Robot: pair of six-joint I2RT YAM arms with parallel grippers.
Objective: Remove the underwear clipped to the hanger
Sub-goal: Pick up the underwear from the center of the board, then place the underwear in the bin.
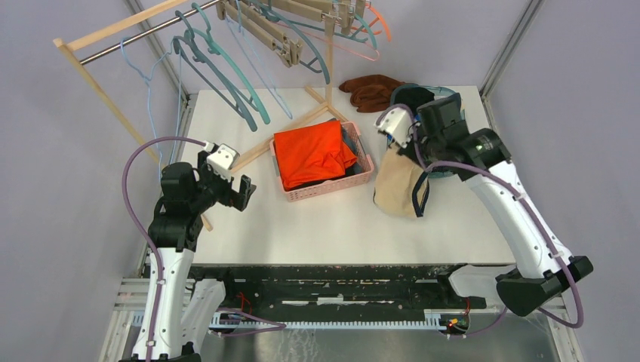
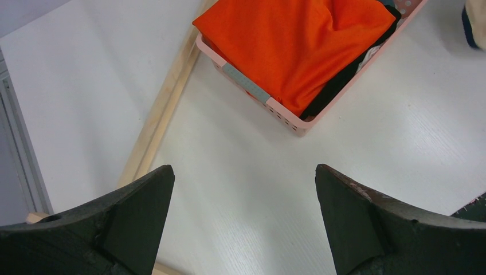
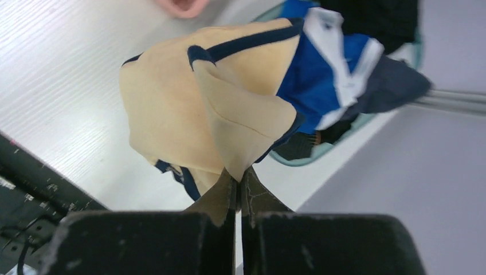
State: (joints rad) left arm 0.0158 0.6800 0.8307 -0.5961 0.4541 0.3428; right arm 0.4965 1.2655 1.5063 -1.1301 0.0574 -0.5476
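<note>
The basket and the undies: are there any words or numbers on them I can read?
None can be read.
The grey tag on the pink basket looks blank.
The white band on the blue underwear shows no clear letters.
The beige underwear shows no print.

A white rectangular wood-grain table (image 1: 317, 226) fills the middle of a booth with plain pale grey walls (image 1: 45, 151). Slim aluminium frame posts (image 1: 507, 53) rise at its far corners. A pale wooden clothes rack with a metal rail (image 1: 113, 26) stands at far left, its base slat (image 2: 155, 126) lying flat on the table. A black strip (image 1: 324, 275) edges the near side, with a brushed metal plate (image 1: 340, 343) below. The light is soft and even.
</note>
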